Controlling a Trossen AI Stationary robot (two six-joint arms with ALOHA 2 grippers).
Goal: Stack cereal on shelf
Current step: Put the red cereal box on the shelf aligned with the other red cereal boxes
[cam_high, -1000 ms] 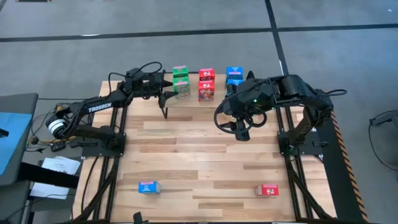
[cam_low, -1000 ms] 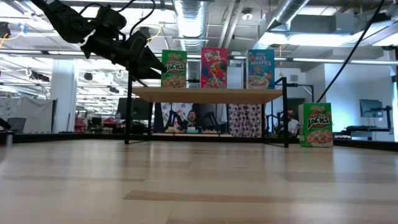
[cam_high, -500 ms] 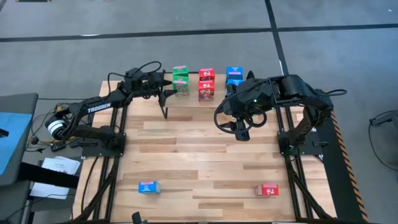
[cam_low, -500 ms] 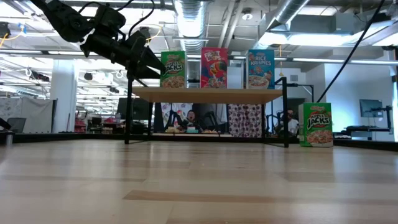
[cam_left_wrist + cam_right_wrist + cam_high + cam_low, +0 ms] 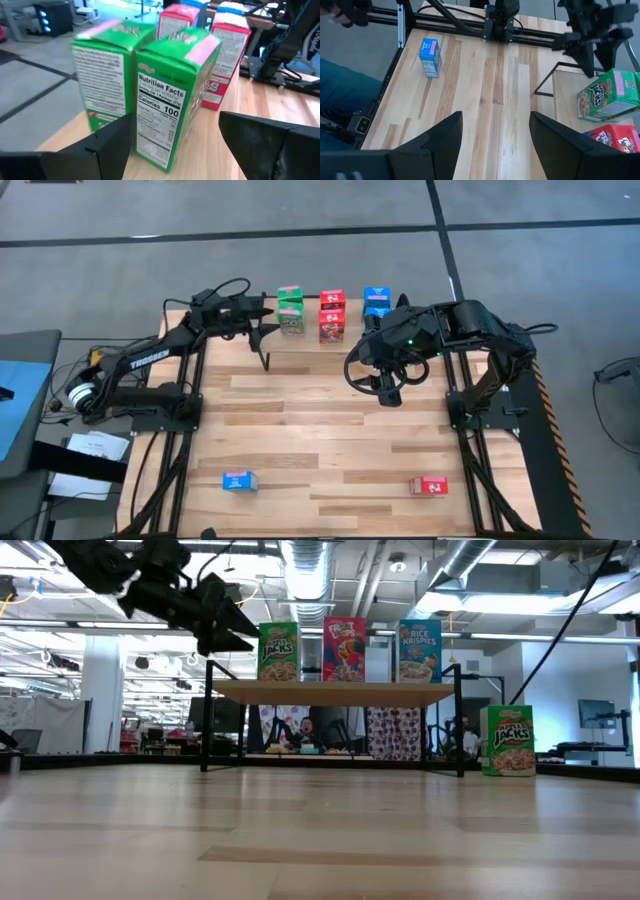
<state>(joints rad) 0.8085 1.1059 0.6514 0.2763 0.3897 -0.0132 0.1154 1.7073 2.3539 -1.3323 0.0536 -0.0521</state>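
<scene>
so most of the cereal's already up on the shelf [image 5: 268, 345] at the far side, left gripper [image 5: 262, 322] sitting open and empty just left of the green boxes [image 5: 291, 322], right gripper [image 5: 389, 387] open too, holding nothing, while a blue box [image 5: 239, 481] and red box [image 5: 433, 486] wait near the front edge

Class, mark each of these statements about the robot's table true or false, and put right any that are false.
1. A blue box lies on the tabletop, away from the shelf. True.
2. The left gripper is clamped on a green box. False: its fingers are open, just short of the green box on the shelf.
3. A red box lies on the tabletop on the right arm's side. True.
4. The right gripper holds a red box. False: it is open, empty, above the tabletop.
5. Only green boxes stand on the shelf. False: red and blue ones stand there too.
</scene>
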